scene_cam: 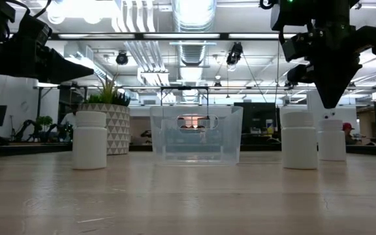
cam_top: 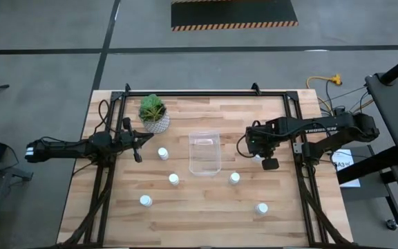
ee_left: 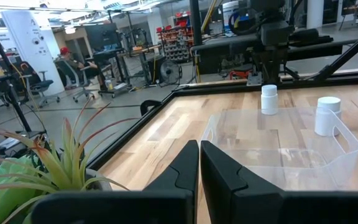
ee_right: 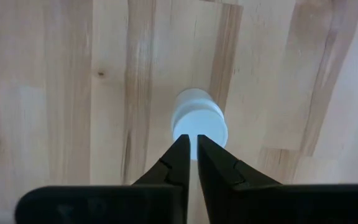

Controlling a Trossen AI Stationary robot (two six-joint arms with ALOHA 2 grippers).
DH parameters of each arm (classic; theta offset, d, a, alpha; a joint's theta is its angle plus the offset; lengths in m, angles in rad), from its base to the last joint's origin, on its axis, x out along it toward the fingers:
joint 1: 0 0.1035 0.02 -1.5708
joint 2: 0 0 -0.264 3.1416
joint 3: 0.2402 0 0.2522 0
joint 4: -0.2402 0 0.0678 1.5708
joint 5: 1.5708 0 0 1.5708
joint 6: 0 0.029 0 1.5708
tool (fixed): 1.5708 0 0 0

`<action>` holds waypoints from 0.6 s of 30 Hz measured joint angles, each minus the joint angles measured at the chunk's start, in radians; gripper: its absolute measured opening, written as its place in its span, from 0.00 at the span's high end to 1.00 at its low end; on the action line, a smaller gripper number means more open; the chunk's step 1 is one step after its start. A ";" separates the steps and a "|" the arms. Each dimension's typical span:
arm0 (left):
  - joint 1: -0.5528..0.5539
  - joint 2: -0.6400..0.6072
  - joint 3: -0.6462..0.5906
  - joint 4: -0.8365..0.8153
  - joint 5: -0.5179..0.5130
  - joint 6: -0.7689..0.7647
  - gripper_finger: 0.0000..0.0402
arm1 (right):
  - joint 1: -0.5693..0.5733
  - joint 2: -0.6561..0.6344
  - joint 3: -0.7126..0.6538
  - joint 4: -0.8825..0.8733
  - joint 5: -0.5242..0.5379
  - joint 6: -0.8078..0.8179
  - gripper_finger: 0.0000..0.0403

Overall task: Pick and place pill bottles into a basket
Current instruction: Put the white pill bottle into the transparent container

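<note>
Several small white pill bottles stand upright on the wooden table: three at the left (cam_top: 163, 153) (cam_top: 174, 180) (cam_top: 146, 200) and two at the right (cam_top: 235, 178) (cam_top: 262, 207). Another bottle (ee_right: 197, 121) stands right under my right gripper (scene_cam: 331, 104). That gripper points straight down, shut, a little above the bottle's cap (scene_cam: 332, 121) without touching it. The clear basket (cam_top: 204, 152) stands mid-table with nothing in it. My left gripper (cam_top: 138, 144) is shut and empty, left of the basket and beside the potted plant (cam_top: 154, 113).
The potted plant in its white patterned pot stands at the far left, close to my left gripper (ee_left: 199, 168). A black frame (cam_top: 206, 93) runs along the table's far and side edges. Bare wood lies along the table's near edge.
</note>
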 joint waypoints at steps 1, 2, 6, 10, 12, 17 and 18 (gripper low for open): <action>0.000 0.000 0.000 0.000 0.000 0.000 1.00 | 0.000 0.000 0.000 0.000 0.000 0.000 0.90; 0.000 0.000 0.000 0.000 0.000 0.000 1.00 | 0.000 0.000 0.000 0.000 0.000 0.000 0.87; 0.000 0.000 0.000 0.000 0.000 0.000 1.00 | 0.000 0.000 0.000 0.001 0.028 0.008 0.74; 0.000 0.000 0.000 0.000 0.000 0.000 1.00 | 0.000 0.000 -0.001 0.005 0.052 0.019 0.59; 0.000 0.000 0.000 0.000 0.000 0.000 1.00 | 0.000 0.000 -0.004 0.006 0.053 0.030 0.51; 0.000 0.000 0.000 0.000 0.000 0.000 1.00 | 0.000 0.000 -0.013 0.008 0.051 0.037 0.37; 0.000 0.000 0.000 0.000 0.000 0.000 1.00 | 0.000 0.000 -0.015 0.009 0.051 0.037 0.35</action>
